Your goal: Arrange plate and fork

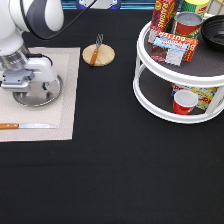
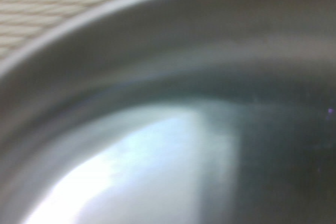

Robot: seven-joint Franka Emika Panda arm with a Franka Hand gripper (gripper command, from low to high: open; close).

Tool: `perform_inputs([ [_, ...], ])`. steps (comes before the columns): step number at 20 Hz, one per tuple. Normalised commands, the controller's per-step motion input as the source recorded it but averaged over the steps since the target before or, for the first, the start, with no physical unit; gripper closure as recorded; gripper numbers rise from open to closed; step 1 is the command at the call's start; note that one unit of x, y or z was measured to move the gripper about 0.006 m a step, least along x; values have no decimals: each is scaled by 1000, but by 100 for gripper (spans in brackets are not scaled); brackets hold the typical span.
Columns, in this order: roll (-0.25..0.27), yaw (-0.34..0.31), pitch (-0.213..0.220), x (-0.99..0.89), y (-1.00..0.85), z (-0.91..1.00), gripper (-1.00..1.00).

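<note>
The gripper (image 1: 31,86) sits low over the plate (image 1: 50,95) near the table's left edge, right down at its surface; its fingers are hidden behind the hand, so I cannot tell whether they are spread or closed. The one plate lies on one beige placemat (image 1: 65,65), and the wrist view is filled by its shiny inside (image 2: 172,150). One fork (image 1: 96,47) rests on one wooden coaster (image 1: 105,57) toward the far edge. One knife (image 1: 25,126) lies on the placemat's near side. One white two-tier rack (image 1: 150,95) stands at the right edge.
</note>
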Motion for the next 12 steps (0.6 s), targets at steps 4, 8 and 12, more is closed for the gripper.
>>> perform_inputs([
  [4, 67, 14, 51, 197, -744, 86, -100],
  [8, 32, 33, 63, 178, -386, 133, -100],
  [12, -5, 47, 72, 117, 211, 517, -100],
])
